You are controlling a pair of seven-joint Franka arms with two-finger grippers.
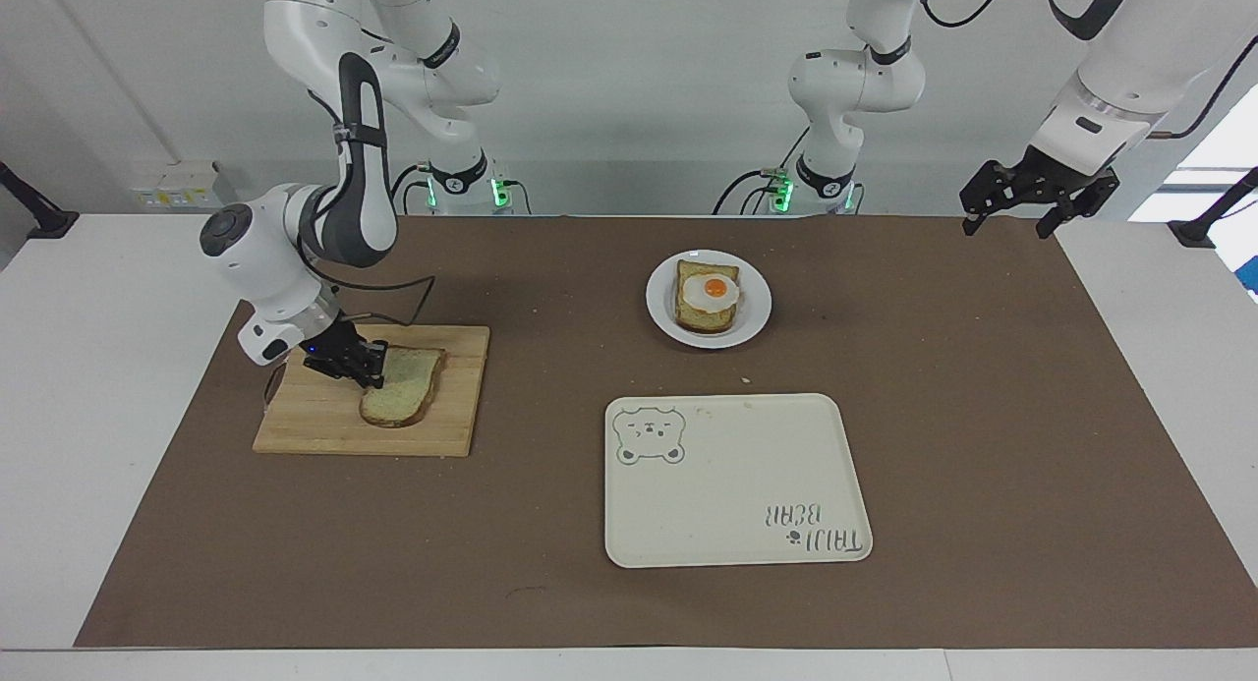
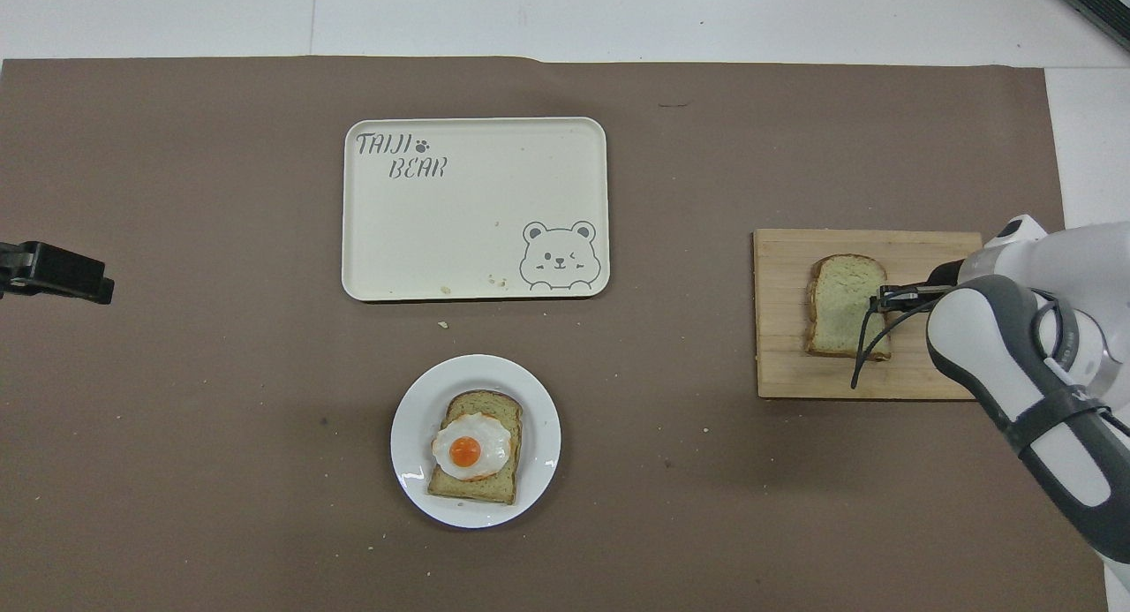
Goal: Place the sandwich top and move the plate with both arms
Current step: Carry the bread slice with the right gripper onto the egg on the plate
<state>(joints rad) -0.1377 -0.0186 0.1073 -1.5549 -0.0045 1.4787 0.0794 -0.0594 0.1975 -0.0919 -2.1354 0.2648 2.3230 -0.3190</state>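
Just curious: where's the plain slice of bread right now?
The sandwich top lies on the wooden board at the right arm's end, the right gripper at its edge.

Right arm [image 1: 344, 160] folded down low at its own end of the bench, wrist tilted, right gripper [image 1: 369, 365] down at the surface with fingers closed to a narrow gap, pinching. Left arm [image 1: 1101, 72] waiting, raised over the middle of the bench's left edge, left gripper [image 1: 1017, 209] hanging clear, fingers spread apart, pointing down.
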